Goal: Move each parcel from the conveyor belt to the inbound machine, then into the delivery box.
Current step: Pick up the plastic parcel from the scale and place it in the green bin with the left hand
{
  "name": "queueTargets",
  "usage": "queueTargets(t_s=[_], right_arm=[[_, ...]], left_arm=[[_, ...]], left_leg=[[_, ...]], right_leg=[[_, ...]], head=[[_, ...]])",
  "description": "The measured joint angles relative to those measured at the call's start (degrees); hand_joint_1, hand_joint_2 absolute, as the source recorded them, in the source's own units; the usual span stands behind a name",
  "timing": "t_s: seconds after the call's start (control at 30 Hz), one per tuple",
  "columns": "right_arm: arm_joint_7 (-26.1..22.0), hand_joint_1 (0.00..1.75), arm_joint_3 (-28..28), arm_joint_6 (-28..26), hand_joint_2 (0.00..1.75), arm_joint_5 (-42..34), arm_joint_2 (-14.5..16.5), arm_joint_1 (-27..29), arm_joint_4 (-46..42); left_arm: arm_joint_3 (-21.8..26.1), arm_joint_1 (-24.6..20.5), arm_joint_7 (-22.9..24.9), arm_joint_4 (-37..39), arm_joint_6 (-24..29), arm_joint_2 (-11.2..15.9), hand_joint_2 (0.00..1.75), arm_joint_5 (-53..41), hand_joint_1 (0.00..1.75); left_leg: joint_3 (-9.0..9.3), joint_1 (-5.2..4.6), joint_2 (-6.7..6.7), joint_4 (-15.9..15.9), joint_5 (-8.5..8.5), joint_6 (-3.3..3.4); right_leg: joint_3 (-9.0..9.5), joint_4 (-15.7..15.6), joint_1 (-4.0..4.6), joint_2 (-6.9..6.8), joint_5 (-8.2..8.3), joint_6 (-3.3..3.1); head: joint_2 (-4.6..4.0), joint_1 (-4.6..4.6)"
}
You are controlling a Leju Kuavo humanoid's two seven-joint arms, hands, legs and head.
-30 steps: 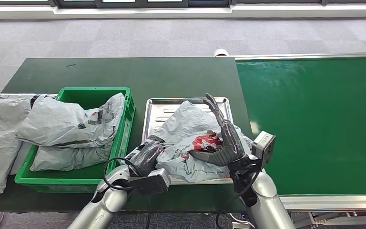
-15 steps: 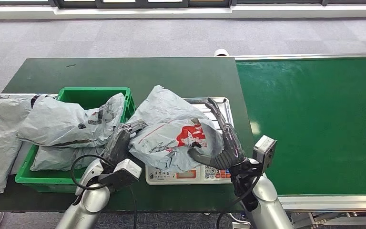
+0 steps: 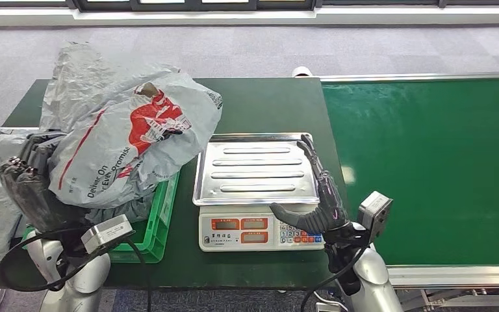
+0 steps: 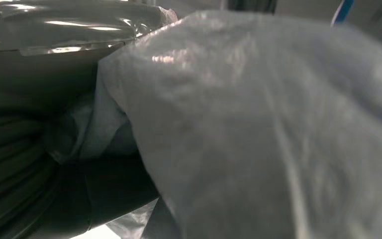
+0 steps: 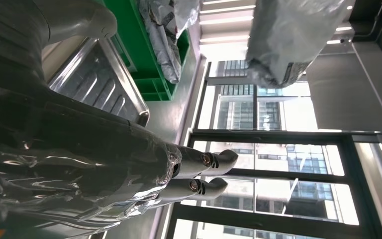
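A dark green table (image 3: 247, 104) stands by big windows. The left hand (image 3: 29, 185) holds up a soft, crinkly grey plastic parcel (image 3: 130, 140) above the green plastic box (image 3: 162, 218). It looks light and floppy, best grabbed by a bunched fold. The right hand (image 3: 321, 201) holds nothing, fingers apart.

Even, bright daylight fills the room, and the head view is sharp with only soft shadows. A pale patch of glare sits on the conveyor belt (image 3: 422, 169), and the scale's steel tray (image 3: 256, 170) shines. Up close, the left wrist view is blurred, the grey parcel (image 4: 278, 129) filling it out of focus. In the right wrist view the windows (image 5: 278, 149) blow out white.
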Motion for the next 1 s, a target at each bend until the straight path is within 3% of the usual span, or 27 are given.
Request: queueTargets(t_s=[0.23, 0.4, 0.5, 0.57, 0.7, 0.87, 1.0], right_arm=[[-0.1, 0.00, -0.2, -0.3, 1.75, 0.0, 0.0, 0.3, 0.0], [-0.2, 0.00, -0.2, -0.6, 1.75, 0.0, 0.0, 0.3, 0.0], [-0.3, 0.00, -0.2, -0.9, 1.75, 0.0, 0.0, 0.3, 0.0], [-0.3, 0.00, -0.2, -1.1, 1.75, -0.1, 0.0, 0.2, 0.0], [-0.3, 0.00, -0.2, -1.1, 1.75, -0.2, 0.0, -0.2, 0.0], [-0.3, 0.00, -0.2, -1.1, 1.75, -0.2, 0.0, -0.3, 0.0], [0.3, 0.00, -0.2, -1.0, 1.75, -0.2, 0.0, -0.8, 0.0]], left_arm=[[6.8, -0.1, -2.3, -3.3, 0.4, -3.9, 1.75, -1.0, 1.75], [13.0, -1.3, -9.9, -4.3, 0.5, -8.6, 1.75, -1.7, 1.75], [17.0, -2.0, -10.9, -4.1, 0.5, -10.7, 1.75, -3.2, 1.75], [18.2, -2.4, -8.8, -3.2, 0.5, -11.1, 1.75, -5.7, 1.75], [18.7, -3.3, 2.5, 2.0, 0.4, -10.7, 1.75, -15.5, 1.75], [18.6, -3.6, 7.0, 5.6, -0.6, -9.9, 1.75, -18.7, 1.75], [16.4, -4.1, 19.7, 12.3, -3.4, -7.0, 1.75, -22.4, 1.75]], left_leg=[[0.02, 0.00, 0.01, 0.0, 0.00, 0.00], [0.02, 0.00, 0.02, 0.0, 0.00, 0.00], [0.03, -0.01, 0.03, 0.0, 0.00, 0.00], [0.03, -0.01, 0.00, 0.0, 0.00, 0.00], [0.05, 0.00, 0.00, 0.0, 0.00, 0.00], [0.05, 0.01, 0.04, 0.0, 0.01, -0.01], [0.04, 0.00, 0.04, 0.0, 0.01, -0.01]], right_leg=[[0.00, 0.0, 0.01, 0.01, 0.00, -0.01], [0.01, 0.0, 0.00, 0.01, 0.01, -0.01], [0.00, 0.0, 0.00, 0.02, 0.01, -0.01], [0.00, 0.0, 0.00, 0.00, 0.01, -0.01], [0.02, 0.0, 0.01, -0.01, 0.03, -0.04], [-0.01, 0.0, 0.02, 0.03, 0.05, -0.07], [-0.02, 0.0, 0.02, 0.03, 0.05, -0.07]], head=[[0.00, 0.00], [0.01, 0.00], [0.01, 0.00], [0.01, 0.01], [0.00, 0.00], [0.01, 0.00], [0.01, 0.00]])
